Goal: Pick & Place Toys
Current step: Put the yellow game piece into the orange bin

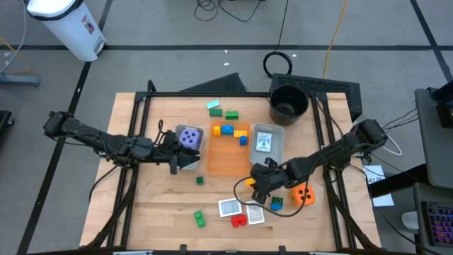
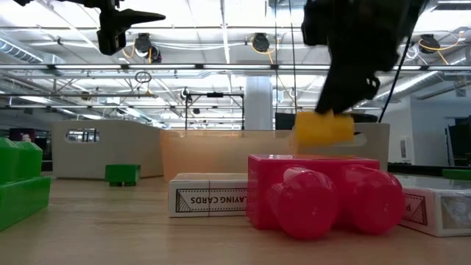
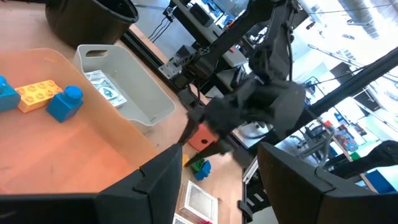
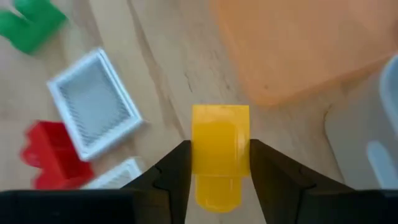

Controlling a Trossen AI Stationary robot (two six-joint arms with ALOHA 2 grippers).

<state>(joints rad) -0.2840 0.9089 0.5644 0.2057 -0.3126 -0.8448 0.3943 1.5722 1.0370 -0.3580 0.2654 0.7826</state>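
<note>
Wooden table [image 1: 156,212] mid-frame in the high view, grey floor around it, black bucket [image 1: 289,103] at upper right of the table.

Right tool [image 4: 219,163] is clamped on a yellow brick [image 4: 219,149], fingers on its two flat sides. Low view shows the brick off the table, level with the tray wall, so it looks lifted for transfer, not resting. High view puts that tool lower centre-right, just beside the orange tray's [image 1: 226,164] lower right corner. Likely drop target is that tray, since blue and yellow bricks [image 1: 228,131] already sit at its upper end.

Left tool [image 1: 175,157] hangs at centre-left, just beside the purple die [image 1: 189,137] and the tray's left edge. Fingers stand apart, nothing between them in its wrist view; reads as waiting.

Grey tray [image 1: 267,142] holds a card, probably the card bin. Loose toys: cards [image 1: 230,207] and red brick [image 1: 239,219] at lower centre, orange die [image 1: 304,195] beside the right tool, green bricks [image 1: 200,217] lower left of centre.

Risk: brick clipping the tray wall if carried low.
</note>
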